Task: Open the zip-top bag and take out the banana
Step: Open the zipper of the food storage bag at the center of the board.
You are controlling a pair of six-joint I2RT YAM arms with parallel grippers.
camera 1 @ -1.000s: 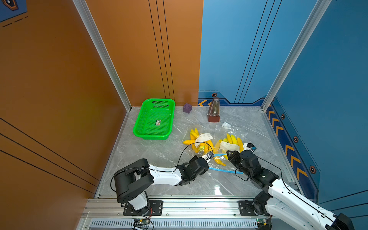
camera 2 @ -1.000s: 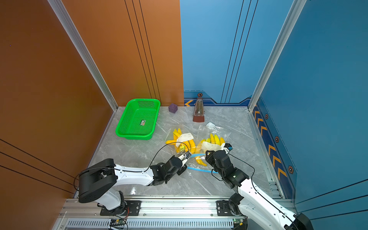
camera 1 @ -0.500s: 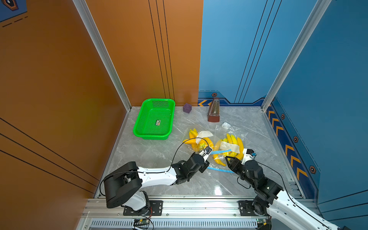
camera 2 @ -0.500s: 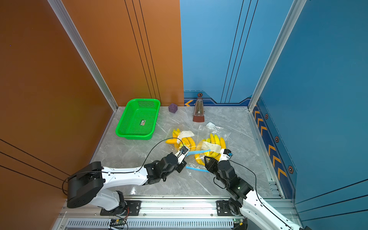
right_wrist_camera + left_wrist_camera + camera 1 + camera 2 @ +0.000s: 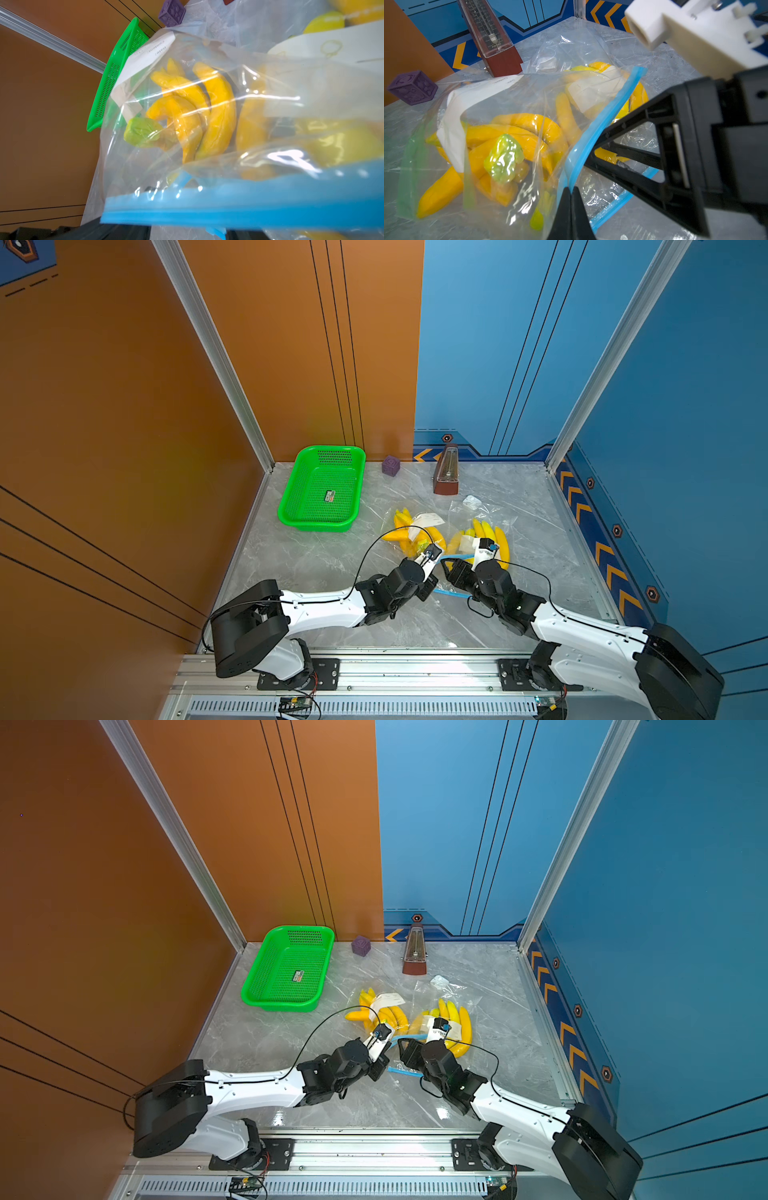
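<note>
The zip-top bag (image 5: 409, 526) is clear with a blue zip strip (image 5: 604, 116) and lies mid-table. The banana bunch (image 5: 517, 133), yellow with a green stem, is inside it, also seen in the right wrist view (image 5: 216, 112). My left gripper (image 5: 572, 188) (image 5: 430, 583) is shut on the raised blue strip at the bag's mouth. The other blue lip (image 5: 612, 207) lies on the table. My right gripper (image 5: 589, 153) (image 5: 451, 572) stands open just beside the left one. The strip (image 5: 228, 203) runs across the gap between its jaws.
A second clear bag with bananas (image 5: 486, 531) lies right of the first. At the back stand a green basket (image 5: 291, 506), a purple cube (image 5: 390, 465) and a brown metronome (image 5: 446, 472). A small white packet (image 5: 471, 501) lies near the metronome. Walls enclose three sides.
My right gripper has shifted left toward the left gripper and its jaws have widened. The left gripper stays shut on the blue strip, which now stands a little higher.
</note>
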